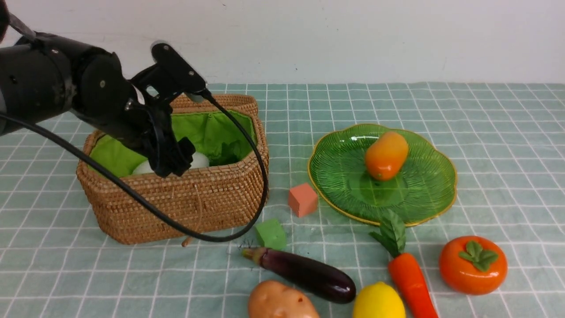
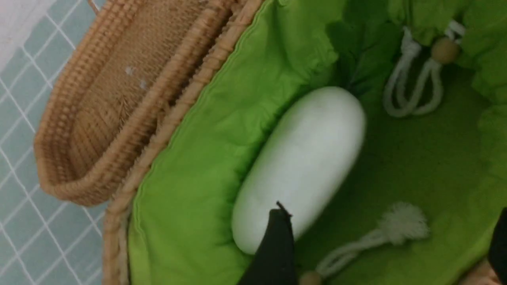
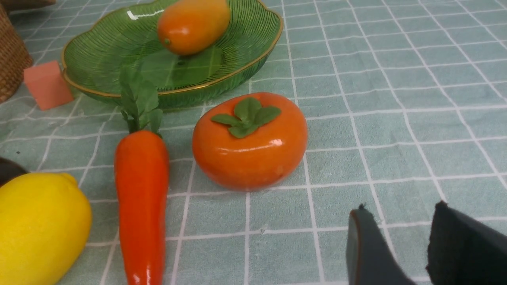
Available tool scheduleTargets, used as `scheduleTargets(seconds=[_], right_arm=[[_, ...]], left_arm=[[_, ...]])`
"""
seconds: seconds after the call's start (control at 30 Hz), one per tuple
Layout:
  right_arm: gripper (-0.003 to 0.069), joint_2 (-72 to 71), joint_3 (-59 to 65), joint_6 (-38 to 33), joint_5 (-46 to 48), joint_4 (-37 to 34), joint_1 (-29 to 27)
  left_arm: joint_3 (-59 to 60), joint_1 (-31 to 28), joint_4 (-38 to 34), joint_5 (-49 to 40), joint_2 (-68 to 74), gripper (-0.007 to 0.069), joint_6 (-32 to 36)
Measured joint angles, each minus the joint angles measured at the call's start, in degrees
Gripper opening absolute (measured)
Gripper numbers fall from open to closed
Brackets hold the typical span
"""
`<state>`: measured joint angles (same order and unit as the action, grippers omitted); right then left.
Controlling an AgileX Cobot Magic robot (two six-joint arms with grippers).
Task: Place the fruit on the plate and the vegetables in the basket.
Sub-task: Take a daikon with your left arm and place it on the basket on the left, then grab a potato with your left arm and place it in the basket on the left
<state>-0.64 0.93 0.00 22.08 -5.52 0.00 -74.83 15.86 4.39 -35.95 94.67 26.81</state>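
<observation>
At the far left I had the left gripper [image 1: 171,162] above the basket [image 1: 176,207], its jaws spread wide and gripping nothing. The white radish [image 2: 305,166] lay on the green lining [image 2: 206,150] right under it, along the wall on the lid side. In the left wrist view one fingertip [image 2: 277,233] overlapped the radish's end. The hinged lid [image 2: 99,111] lay open behind the basket's far rim, and the arm's black cable [image 1: 262,176] looped down across its front. Further right, on the checked cloth [image 1: 485,132], sat a salmon cube [image 1: 303,199] and, nearer me, a green cube [image 1: 270,234]. The eggplant [image 1: 309,274] lay just beside the green cube, and the potato [image 1: 278,302] sat at the near edge. Then came the lemon [image 1: 378,302] and the carrot [image 1: 410,282], its leaves against the rim of the plate [image 1: 423,198], which held the mango [image 1: 386,155]. The persimmon [image 1: 472,265] stood on the cloth near the carrot. The right gripper [image 3: 400,206] showed only in its wrist view, jaws parted and empty, low over the cloth and apart from the persimmon
</observation>
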Motion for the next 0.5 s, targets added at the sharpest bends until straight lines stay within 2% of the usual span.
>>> scheduleTargets(seconds=[0.07, 0.1, 0.13, 0.17, 0.2, 0.23, 0.33, 0.5], right_arm=[[0.024, 0.0, 0.0, 0.0, 0.0, 0.0, 0.0], [0.024, 0.0, 0.0, 0.0, 0.0, 0.0, 0.0], [0.024, 0.0, 0.0, 0.0, 0.0, 0.0, 0.0], [0.024, 0.0, 0.0, 0.0, 0.0, 0.0, 0.0], [0.024, 0.0, 0.0, 0.0, 0.0, 0.0, 0.0], [0.024, 0.0, 0.0, 0.0, 0.0, 0.0, 0.0], [0.024, 0.0, 0.0, 0.0, 0.0, 0.0, 0.0], [0.024, 0.0, 0.0, 0.0, 0.0, 0.0, 0.0]], left_arm=[[0.0, 0.0, -4.93, -6.42, -2.81, 0.0624, 0.45], [0.0, 0.0, -4.93, -6.99, -3.1, 0.0624, 0.6], [0.0, 0.0, -9.35, -12.59, -5.44, 0.0601, 3.11], [0.0, 0.0, -9.84, -12.59, -5.44, 0.0599, 3.59], [0.0, 0.53, -13.7, -20.01, -7.67, 0.0584, 9.46], [0.0, 0.64, -14.06, -20.01, -7.67, 0.0584, 10.22], [0.0, 4.3, -18.84, -31.09, -9.26, 0.0577, 22.72], [0.0, 13.89, -20.33, -32.09, -7.49, 0.0575, 27.74]])
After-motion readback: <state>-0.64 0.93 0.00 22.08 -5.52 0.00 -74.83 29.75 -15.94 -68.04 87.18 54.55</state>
